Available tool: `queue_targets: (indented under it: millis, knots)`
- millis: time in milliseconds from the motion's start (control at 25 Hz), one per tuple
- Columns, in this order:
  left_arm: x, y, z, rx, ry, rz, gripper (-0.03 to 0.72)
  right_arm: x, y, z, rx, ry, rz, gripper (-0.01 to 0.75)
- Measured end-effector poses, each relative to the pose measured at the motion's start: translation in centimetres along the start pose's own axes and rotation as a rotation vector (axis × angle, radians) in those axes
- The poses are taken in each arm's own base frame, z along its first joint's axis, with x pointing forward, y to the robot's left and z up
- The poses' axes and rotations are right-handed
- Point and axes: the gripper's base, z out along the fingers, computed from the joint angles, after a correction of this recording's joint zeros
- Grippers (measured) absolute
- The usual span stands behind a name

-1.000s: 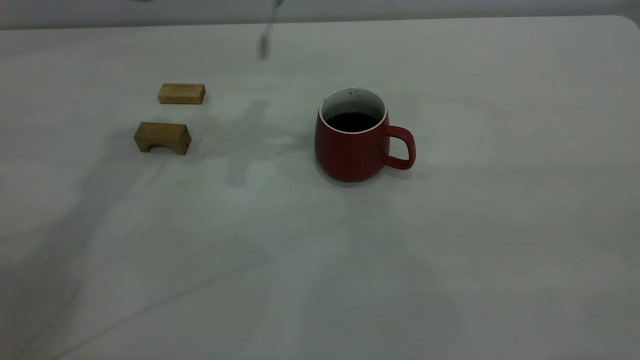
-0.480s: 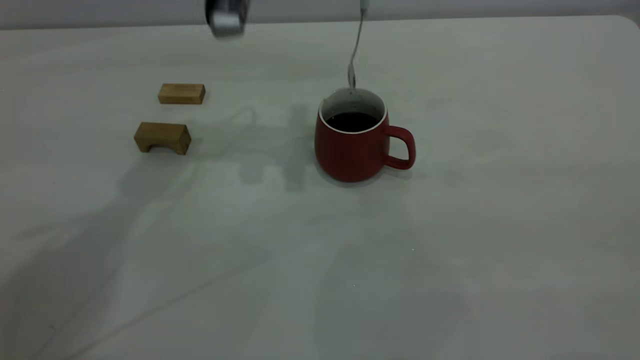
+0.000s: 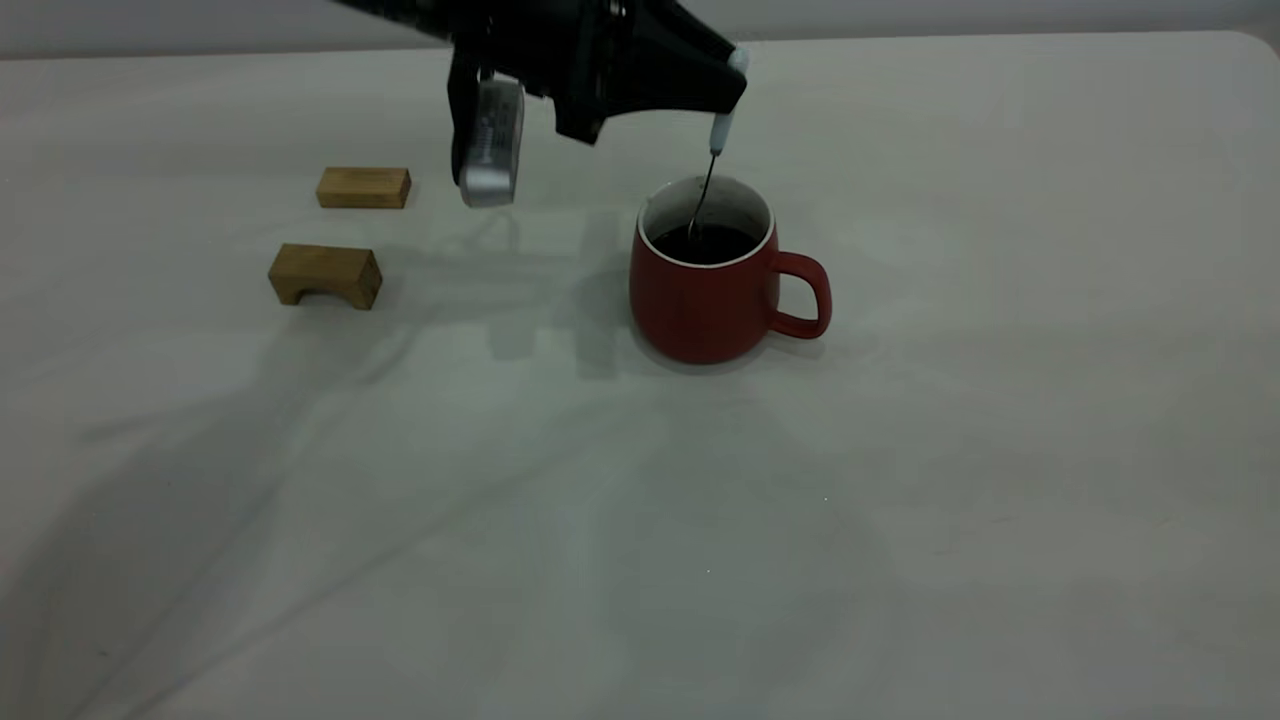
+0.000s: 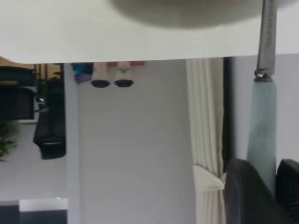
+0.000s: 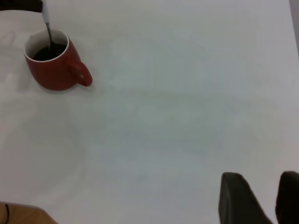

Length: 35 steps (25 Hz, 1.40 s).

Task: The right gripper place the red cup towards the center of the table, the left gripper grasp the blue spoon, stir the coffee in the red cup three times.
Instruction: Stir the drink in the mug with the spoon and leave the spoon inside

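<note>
The red cup [image 3: 705, 300] stands upright near the middle of the table [image 3: 900, 500], handle toward the right, with dark coffee [image 3: 705, 243] inside. My left gripper [image 3: 735, 85] hangs just above the cup and is shut on the pale handle of the blue spoon [image 3: 722, 125]. The spoon hangs nearly straight down, its dark neck running into the cup and its bowl sunk in the coffee. In the left wrist view the handle [image 4: 261, 126] sits between the dark jaws [image 4: 267, 182]. My right gripper [image 5: 261, 191] is partly open over bare table, far from the cup [image 5: 53, 70].
Two tan wooden blocks lie left of the cup, a flat one [image 3: 363, 187] farther back and an arched one [image 3: 325, 275] nearer. The left arm's silver-grey part [image 3: 490, 145] hangs between the blocks and the cup.
The left gripper has come down into view with the spoon. The spoon's bowl, just above the cup's rim half a second ago, now sits in the coffee. The cup has not moved.
</note>
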Motion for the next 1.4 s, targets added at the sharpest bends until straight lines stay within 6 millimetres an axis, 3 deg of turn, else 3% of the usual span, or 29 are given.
queue_targets:
  millis: [240, 360, 520, 680, 1000, 1240, 1400]
  knots:
    - [-0.3, 0.5, 0.5, -0.051, 0.097, -0.178, 0.175, 0.0, 0.0, 0.0, 0.0, 0.0, 0.0, 0.24]
    - [-0.1, 0.8, 0.3, -0.088, 0.05, -0.224, 0.175, 0.0, 0.0, 0.0, 0.0, 0.0, 0.0, 0.24]
    - [0.4, 0.3, -0.3, -0.069, -0.059, -0.132, 0.175, 0.0, 0.0, 0.0, 0.0, 0.0, 0.0, 0.24]
    - [0.5, 0.1, -0.4, -0.057, -0.055, -0.019, 0.175, 0.0, 0.0, 0.0, 0.0, 0.0, 0.0, 0.24]
    - [0.7, 1.1, -0.3, -0.171, -0.006, -0.088, 0.175, 0.0, 0.0, 0.0, 0.0, 0.0, 0.0, 0.24]
    - [0.0, 0.5, -0.4, -0.139, -0.1, 0.038, 0.175, 0.0, 0.0, 0.0, 0.0, 0.0, 0.0, 0.24]
    - [0.2, 0.5, -0.5, -0.144, -0.074, 0.077, 0.175, 0.0, 0.0, 0.0, 0.0, 0.0, 0.0, 0.24]
